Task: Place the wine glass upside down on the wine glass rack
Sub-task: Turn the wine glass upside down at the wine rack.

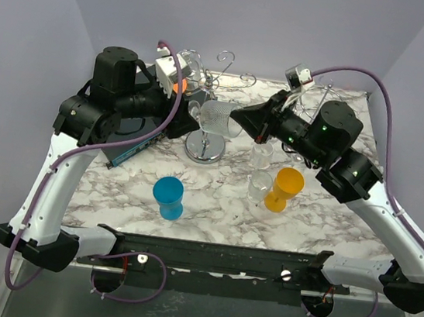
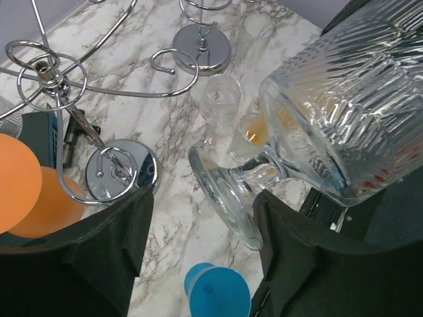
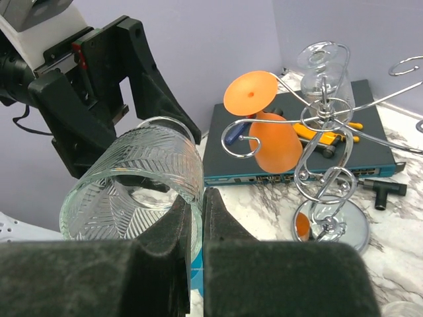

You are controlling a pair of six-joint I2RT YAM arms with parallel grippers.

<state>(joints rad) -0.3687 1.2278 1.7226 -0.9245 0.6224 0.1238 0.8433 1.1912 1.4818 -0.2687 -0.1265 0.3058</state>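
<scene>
No text, label or number can be read anywhere.

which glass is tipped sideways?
The big ribbed clear glass, rim pinched by the right tool; blue glass, yellow glass and small clear glasses stand upright.

In the top view, the bare table [image 1: 211, 225] lies open along the lower edge, broken only by the blue cup [image 1: 168, 197] left of centre. Mid-frame is crowded. The chrome rack [image 1: 203, 151] stands there with the wine glass [image 1: 221, 118] held above its base, and clear glasses [image 1: 260, 187] and a yellow cup [image 1: 284, 190] sit to its right. Upper left, an orange glass [image 1: 178, 85] hangs near a dark flat box [image 1: 131, 152]. A second rack [image 2: 201, 49] blocks the top centre of the left wrist view.
</scene>
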